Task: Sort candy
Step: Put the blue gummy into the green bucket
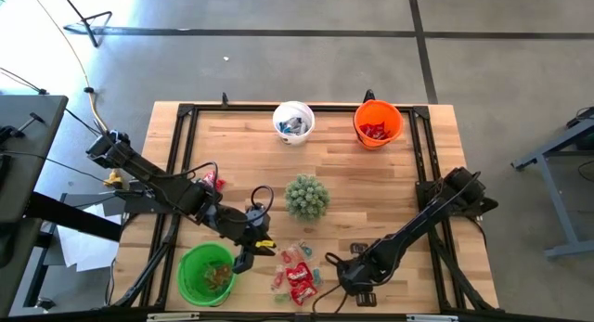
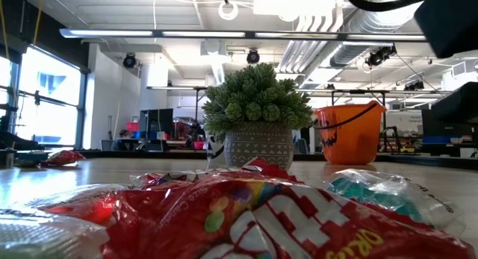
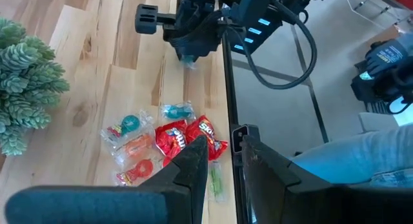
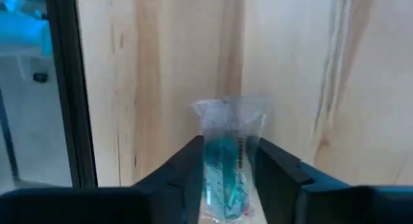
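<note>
The candy (image 1: pixel 297 276) lies in a loose pile near the table's front edge: red packets (image 3: pixel 174 140), clear wrappers with teal, orange and green pieces. My right gripper (image 1: pixel 336 264) is just right of the pile, pointing steeply down, closing on one clear-wrapped teal candy (image 4: pixel 226 153). My left gripper (image 1: pixel 246 259) hangs open between the green bucket (image 1: pixel 206 274) and the pile; in its wrist view nothing shows between its fingers (image 3: pixel 226 153). In the low view a red packet (image 2: pixel 246 214) fills the foreground. My right gripper is closing on the teal candy between its two fingers, one on each long side of the clear wrapper (image 4: pixel 208 156). The fingers come from above, slanting down, and lie along the wrapper. The wrapper's free end (image 4: pixel 229 111) sticks out past the fingertips, against the wood.
A white bucket (image 1: pixel 293 121) and an orange bucket (image 1: pixel 377 122) stand at the far edge, each with sweets inside. A small green spiky plant (image 1: pixel 306 197) sits mid-table. A black frame rail (image 1: pixel 427 183) runs around the tabletop. A stray red packet (image 1: pixel 215 181) lies at the left.
</note>
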Robot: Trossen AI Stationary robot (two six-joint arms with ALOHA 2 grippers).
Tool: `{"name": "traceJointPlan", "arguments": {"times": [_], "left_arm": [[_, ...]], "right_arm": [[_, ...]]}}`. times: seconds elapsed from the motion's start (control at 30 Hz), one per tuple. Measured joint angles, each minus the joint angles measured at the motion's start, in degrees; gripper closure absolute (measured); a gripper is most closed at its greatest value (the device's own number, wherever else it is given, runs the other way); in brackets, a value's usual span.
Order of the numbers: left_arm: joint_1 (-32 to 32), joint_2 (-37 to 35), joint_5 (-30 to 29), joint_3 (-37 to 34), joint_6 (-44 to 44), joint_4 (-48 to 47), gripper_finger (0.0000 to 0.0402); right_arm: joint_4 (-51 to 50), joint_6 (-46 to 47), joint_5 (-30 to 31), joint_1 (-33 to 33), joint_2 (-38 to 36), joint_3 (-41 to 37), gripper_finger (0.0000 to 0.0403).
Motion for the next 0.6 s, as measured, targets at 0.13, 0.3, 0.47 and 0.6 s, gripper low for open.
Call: {"name": "traceJointPlan", "arguments": {"times": [0.13, 0.3, 0.47, 0.6], "left_arm": [[0.00, 0.00, -0.02, 0.00, -0.41, 0.00, 0.0320], [0.00, 0.00, -0.01, 0.00, -0.50, 0.08, 0.0320], [0.00, 0.00, 2.46, 0.02, -0.48, 1.31, 0.0320], [-0.27, 0.00, 2.93, 0.04, -0.42, 1.73, 0.0320]], "right_arm": [[-0.22, 3.48, 0.00, -0.02, -0.14, -0.05, 0.0332], [-0.40, 7.31, -1.60, -0.44, -1.65, -0.28, 0.0379], [-1.08, 7.79, -2.71, -0.26, -5.14, -0.30, 0.0397], [-3.50, 9.90, -2.12, -0.70, -8.28, -0.29, 0.0397]]}}
